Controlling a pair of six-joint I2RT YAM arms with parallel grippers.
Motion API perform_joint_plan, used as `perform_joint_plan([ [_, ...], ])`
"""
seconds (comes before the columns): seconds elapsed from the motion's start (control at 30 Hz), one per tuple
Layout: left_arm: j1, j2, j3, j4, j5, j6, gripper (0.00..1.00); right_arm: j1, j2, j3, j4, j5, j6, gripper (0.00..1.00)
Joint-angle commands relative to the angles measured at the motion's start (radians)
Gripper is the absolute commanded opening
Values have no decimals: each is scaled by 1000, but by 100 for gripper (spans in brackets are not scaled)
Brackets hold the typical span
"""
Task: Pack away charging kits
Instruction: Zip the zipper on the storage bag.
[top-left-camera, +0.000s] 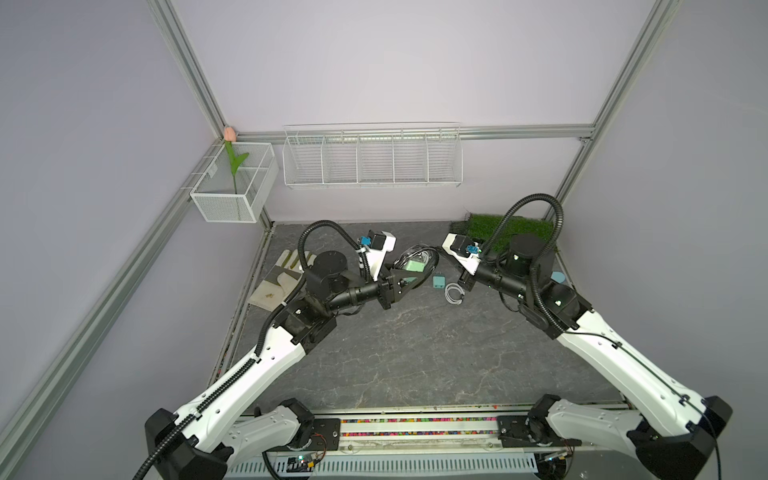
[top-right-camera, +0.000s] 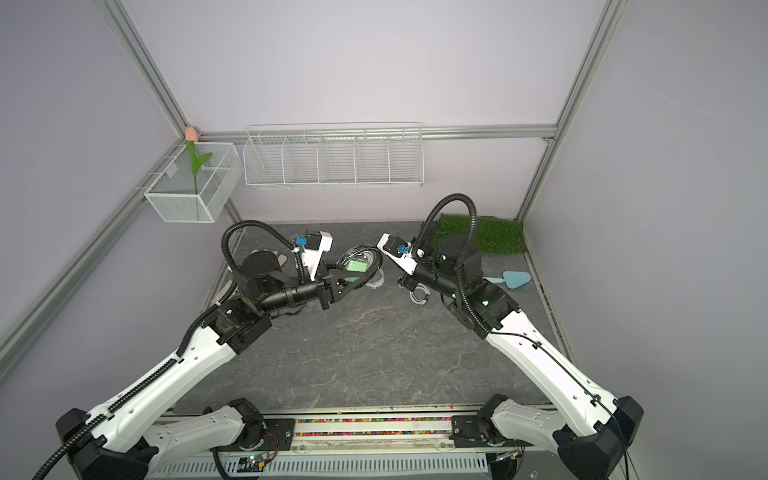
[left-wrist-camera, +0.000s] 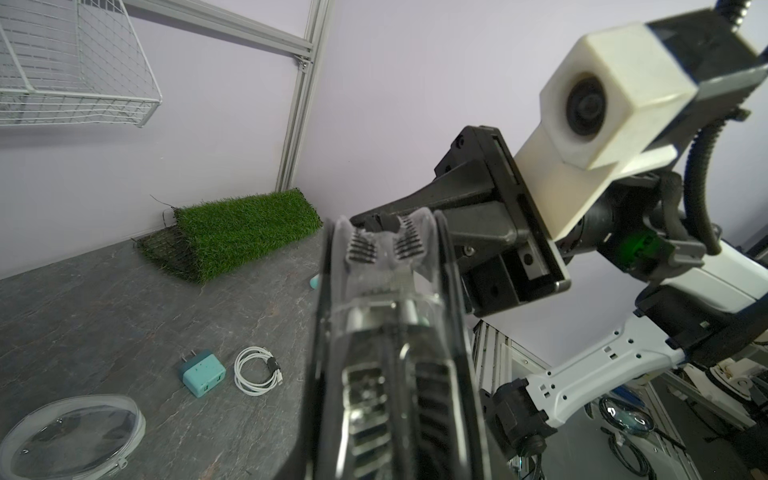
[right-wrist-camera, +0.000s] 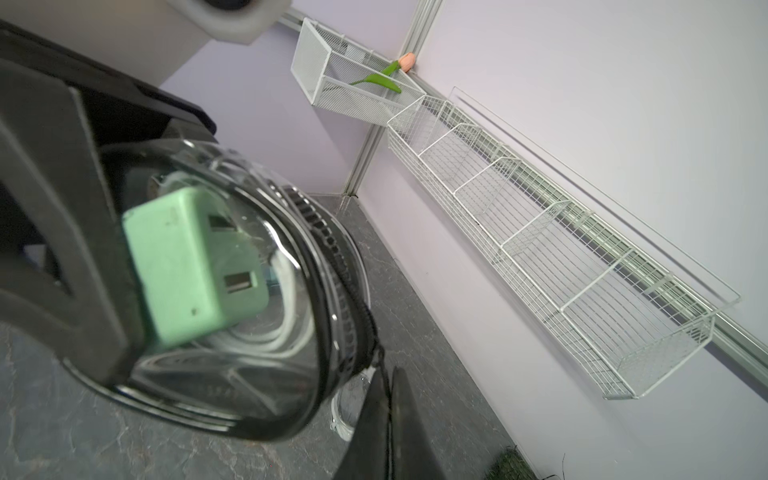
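Two arms are meeting over the middle of the grey table (top-left-camera: 395, 353), and we are listing from the near edge outward. Item one: the left gripper (top-left-camera: 422, 270) is clamping the flanks of a black-rimmed clear case (right-wrist-camera: 291, 316) and holding it off the table. A green plug adapter (right-wrist-camera: 195, 266) and a white cable coil (right-wrist-camera: 266, 336) are sitting inside it. Item two: the right gripper (left-wrist-camera: 380, 222) is pinched shut at the case's end, apparently on the zip pull (right-wrist-camera: 379, 357). The zip teeth there are looking splayed, so we are judging the closing as unfinished. Item three: a loose teal adapter (left-wrist-camera: 203, 372) and a coiled white cable (left-wrist-camera: 257, 370) are lying just beside each other on the table. A white-rimmed case (left-wrist-camera: 75, 432) is lying near them. Further out, a beige glove (top-left-camera: 282, 278) and a light-blue trowel (top-right-camera: 515, 279) are lying to either side. A turf mat (top-left-camera: 511, 228) is lying in the far corner. A wire shelf (top-left-camera: 374, 158) and a mesh basket (top-left-camera: 232, 187) are hanging on the walls. Risks we are noting: the slick shell could twist or slip out of the left jaws if the pull is tugged off-axis. The cable coil could bulge into the teeth and jam the zip. The pull could also slide from the pinch, since it is thin.
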Motion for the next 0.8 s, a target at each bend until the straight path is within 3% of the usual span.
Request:
perform_joint_plan([
  [0.0,-8,48,-6,-179,85,68,0,-20,2,59,33,-40,-71,6],
  [0.37,-14,162,25,-265,131,164,0,-56,143,200,-104,-15,-206,6],
  [0.5,-14,205,52,-289,61,163,0,-70,133,192,-51,-22,-231,6],
  [0.57,-14,210,67,-303,12,151,0,-86,98,141,-9,-85,-284,6],
  [0.63,-14,194,73,-297,-16,136,0,-92,55,36,158,-58,-247,6],
  [0.7,-14,179,83,-283,-32,113,0,-106,41,11,193,-51,-182,6],
  [0.77,-14,171,87,-247,-31,88,12,-109,46,18,209,-18,-81,6],
])
